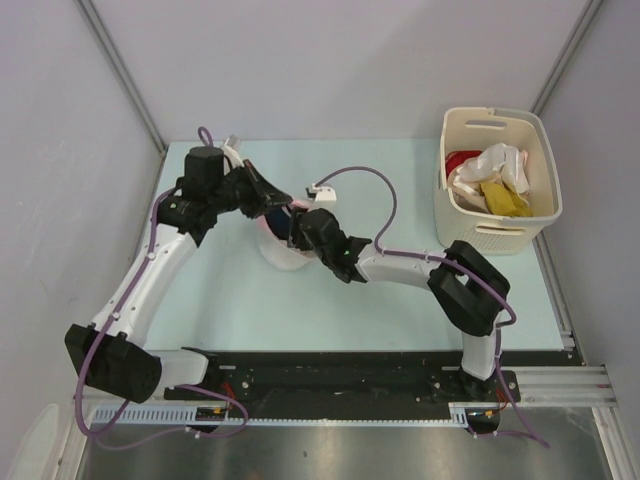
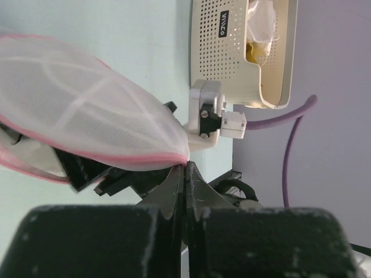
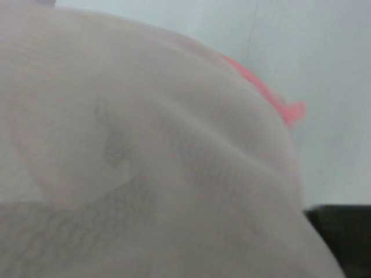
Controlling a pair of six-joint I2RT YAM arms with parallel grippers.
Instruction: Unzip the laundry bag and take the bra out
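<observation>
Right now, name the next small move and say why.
Probably nudge the right end effector onto the pink zipper trim and close there. The left end effector is shut on a corner of the laundry bag, and mesh fills the right wrist view with the trim off-centre.

My left gripper [image 2: 184, 174] has its black fingers pressed flat together with no gap, and the tips meet the pointed end of the laundry bag [image 2: 87, 98], right where the pink zipper trim [image 2: 116, 157] runs out. The white mesh balloons away to the left of the jaws, over the pale green table [image 2: 139, 35]. Just beyond the tips, under the bag, I see black parts of the right arm [image 2: 110, 179] and its white camera block [image 2: 208, 116] with a purple cable [image 2: 290, 133]. Farther ahead and to the right is a cream perforated basket [image 2: 226, 58] holding white and yellow clothes [image 2: 258, 29].
</observation>
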